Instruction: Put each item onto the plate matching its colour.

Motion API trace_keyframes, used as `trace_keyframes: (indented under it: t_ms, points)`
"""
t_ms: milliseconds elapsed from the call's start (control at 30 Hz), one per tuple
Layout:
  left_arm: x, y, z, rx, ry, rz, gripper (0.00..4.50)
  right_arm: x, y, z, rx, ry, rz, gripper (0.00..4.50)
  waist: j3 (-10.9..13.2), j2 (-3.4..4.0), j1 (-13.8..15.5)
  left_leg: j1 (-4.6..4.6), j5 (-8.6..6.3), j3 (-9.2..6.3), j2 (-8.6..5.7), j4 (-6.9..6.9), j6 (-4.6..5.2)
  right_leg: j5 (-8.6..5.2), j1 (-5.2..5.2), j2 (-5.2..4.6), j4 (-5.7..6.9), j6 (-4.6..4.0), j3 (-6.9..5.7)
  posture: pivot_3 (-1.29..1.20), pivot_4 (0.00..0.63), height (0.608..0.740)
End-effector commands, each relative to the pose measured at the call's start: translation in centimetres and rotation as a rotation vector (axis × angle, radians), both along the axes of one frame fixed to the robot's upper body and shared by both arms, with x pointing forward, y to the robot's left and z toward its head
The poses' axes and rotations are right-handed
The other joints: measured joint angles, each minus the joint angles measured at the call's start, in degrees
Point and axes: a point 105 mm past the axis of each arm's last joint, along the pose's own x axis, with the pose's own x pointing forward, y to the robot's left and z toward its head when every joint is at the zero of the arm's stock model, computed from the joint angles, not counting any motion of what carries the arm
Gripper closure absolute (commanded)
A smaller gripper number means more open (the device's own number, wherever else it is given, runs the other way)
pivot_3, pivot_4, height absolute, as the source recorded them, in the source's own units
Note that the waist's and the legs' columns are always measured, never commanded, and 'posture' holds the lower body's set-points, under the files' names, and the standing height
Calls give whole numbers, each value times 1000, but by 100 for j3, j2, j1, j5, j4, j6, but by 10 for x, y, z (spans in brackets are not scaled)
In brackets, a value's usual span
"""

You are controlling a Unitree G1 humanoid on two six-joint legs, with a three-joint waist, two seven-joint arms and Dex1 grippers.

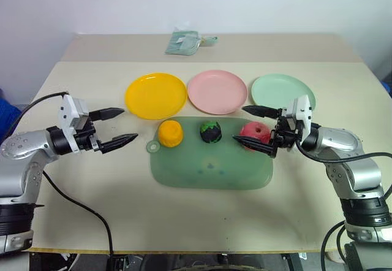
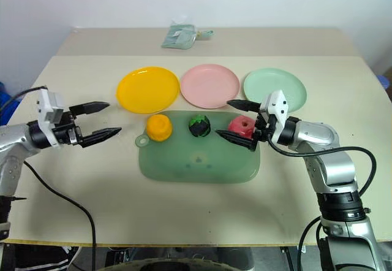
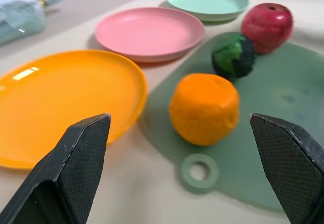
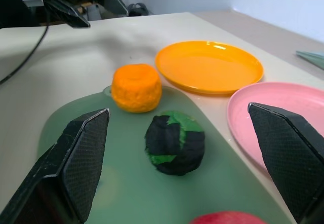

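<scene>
I can read no text, label, brand, number or sign on anything here; the plates, toy foods and mat show bare surfaces.

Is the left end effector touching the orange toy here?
Apart. In the left eye view the left end effector, fingers spread, hangs over bare table, with a clear strip of tabletop between it and the orange toy.

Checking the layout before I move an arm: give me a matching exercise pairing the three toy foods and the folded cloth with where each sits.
Things:
1. yellow-orange toy
2. green-black toy
3. red toy
4. folded cloth

Places:
A. far edge of the table, beyond the plates
B. middle of the green mat
C. mat end nearest the right gripper
D. mat end beside the loop tab

Pairs: 1-D, 2-B, 3-C, 4-A
</scene>
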Motion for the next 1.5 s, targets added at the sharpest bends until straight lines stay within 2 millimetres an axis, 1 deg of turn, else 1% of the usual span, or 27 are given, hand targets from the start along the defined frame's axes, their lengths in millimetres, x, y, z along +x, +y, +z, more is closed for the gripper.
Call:
trace_keyframes:
  t_ms: [33, 100, 167, 300, 433, 533, 600, 667, 800, 867, 933, 1033, 1167, 1367, 1500]
  points:
    - [-2, 3, 14, 16, -49, 1, 0, -1, 9, 5, 29, -41, 14, 55, 0, 0, -12, 0, 0, 0, 0, -1, 0, 0, 0, 0, 0, 0, 0, 0, 150, 729]
    - [-3, 5, 14, 18, -44, 3, 0, -1, 12, 4, 34, -42, 15, 55, 0, 1, -21, 0, 0, 0, 1, -2, 0, 0, -3, 1, 1, 0, 0, 0, 150, 729]
    - [-3, 8, 15, 17, -43, 6, 0, -5, 13, 8, 38, -46, 17, 55, 0, 1, -12, 0, 0, 0, 1, -2, -1, 0, -2, 2, 2, 0, 0, 0, 150, 729]
    - [3, 3, 15, -13, -48, 0, 0, -6, 1, 15, 10, -57, 6, 55, 0, 0, 19, 0, 0, 0, 0, 1, 0, 0, 0, 1, 1, 0, 0, 0, 150, 729]
    - [7, -14, 11, -68, -60, -30, 0, -5, 0, 24, 0, -78, 14, 55, 0, 0, 3, 0, 0, 0, -1, 3, 1, 0, 2, 0, 0, 1, 0, 0, 150, 729]
    - [11, -33, 11, -124, -79, -60, 0, -3, 3, 29, 1, -96, 20, 55, 0, 0, 1, 0, 0, 0, 0, 2, 0, 0, 0, 1, 2, 1, 0, 0, 150, 729]
    - [11, -45, 8, -148, -71, -87, 0, -3, 2, 30, 1, -102, 17, 55, -1, -2, -1, 0, 0, 1, 0, 3, 0, 1, 1, 1, 2, 1, -1, 0, 150, 729]
    - [12, -50, 5, -158, -52, -114, 0, -4, 3, 28, 3, -98, 12, 55, -1, -2, -1, 0, 0, 1, 0, 3, 0, 1, 2, 1, 2, 1, -1, 0, 150, 729]
    - [14, -63, 10, -204, -14, -179, 0, -7, 5, 29, 8, -82, 36, 55, -1, -2, 5, 0, 1, 1, 0, 5, 0, 1, 1, 2, 3, 1, -1, 0, 150, 729]
    - [15, -73, -1, -165, 8, -207, 0, -5, 5, 27, -1, -77, 38, 55, -2, -2, 8, 0, 1, 0, -1, 8, 0, 1, 5, 2, 2, 2, -1, 0, 150, 729]
    - [16, -83, -11, -134, 8, -225, 0, -6, 7, 29, -2, -82, 48, 55, -2, -2, 3, 0, 1, 2, -2, 8, 1, 1, 5, 0, 2, 2, -1, 0, 150, 729]
    - [20, -92, -11, -160, -3, -243, 0, -13, 10, 33, 1, -88, 68, 55, -1, -2, 3, 0, 1, 1, -2, 7, 0, 1, 4, 1, 2, 2, -1, 0, 150, 729]
    - [26, -96, -19, -123, -9, -247, 0, -18, 13, 30, -20, -88, 75, 55, -1, -2, 2, 0, 1, 0, -1, 7, 0, 1, 2, 2, 2, 2, -1, 0, 150, 729]
    - [39, -98, -24, -81, -55, -213, 0, -23, 14, 32, -16, -87, 74, 55, -1, -2, 11, 0, 1, 0, -1, 7, 1, 1, 3, 2, 2, 2, -1, 0, 150, 729]
    - [42, -96, -32, -59, -53, -203, 0, -25, 15, 32, -7, -76, 84, 55, -2, -3, 4, 0, 1, 0, -2, 8, 1, 1, 4, 2, 2, 2, -2, 0, 150, 729]
